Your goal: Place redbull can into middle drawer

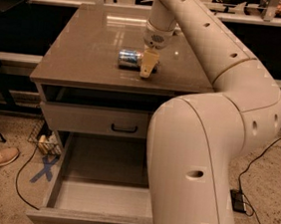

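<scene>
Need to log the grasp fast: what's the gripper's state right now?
Gripper: at the right end of the redbull can, which lies on the cabinet top; open or closed cannot be told.

arm (196, 155): pale and bulky, fills lower right foreground, rises to a bend at right, then slants up and left | wrist (157, 35): turned straight down | pincer (148, 67): hangs tip-down, low over the table (86, 53) top, right of its middle
</scene>
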Robot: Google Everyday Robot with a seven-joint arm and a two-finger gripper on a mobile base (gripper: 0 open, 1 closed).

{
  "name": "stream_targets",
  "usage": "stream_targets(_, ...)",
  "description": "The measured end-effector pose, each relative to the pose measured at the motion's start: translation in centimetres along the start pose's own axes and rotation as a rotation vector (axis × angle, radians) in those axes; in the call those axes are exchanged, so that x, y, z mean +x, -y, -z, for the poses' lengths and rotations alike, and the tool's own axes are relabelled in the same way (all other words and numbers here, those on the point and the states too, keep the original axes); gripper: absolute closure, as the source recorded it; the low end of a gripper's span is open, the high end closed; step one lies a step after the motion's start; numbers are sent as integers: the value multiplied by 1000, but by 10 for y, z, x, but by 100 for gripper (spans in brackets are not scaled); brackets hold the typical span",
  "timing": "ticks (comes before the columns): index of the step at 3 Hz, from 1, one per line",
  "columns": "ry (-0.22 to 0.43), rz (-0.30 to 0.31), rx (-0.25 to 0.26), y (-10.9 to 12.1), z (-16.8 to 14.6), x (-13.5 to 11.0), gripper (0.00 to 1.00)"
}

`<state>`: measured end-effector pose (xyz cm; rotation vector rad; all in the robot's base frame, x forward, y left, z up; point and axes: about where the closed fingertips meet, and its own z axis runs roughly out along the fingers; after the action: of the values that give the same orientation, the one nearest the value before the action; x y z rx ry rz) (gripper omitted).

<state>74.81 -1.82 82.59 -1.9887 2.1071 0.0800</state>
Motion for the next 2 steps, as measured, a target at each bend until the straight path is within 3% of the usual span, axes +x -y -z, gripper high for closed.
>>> stream_targets(1, 24, -8, 8, -1, 10, 2, 65)
stream_targets(2, 88, -22, 25, -15, 37, 9, 87)
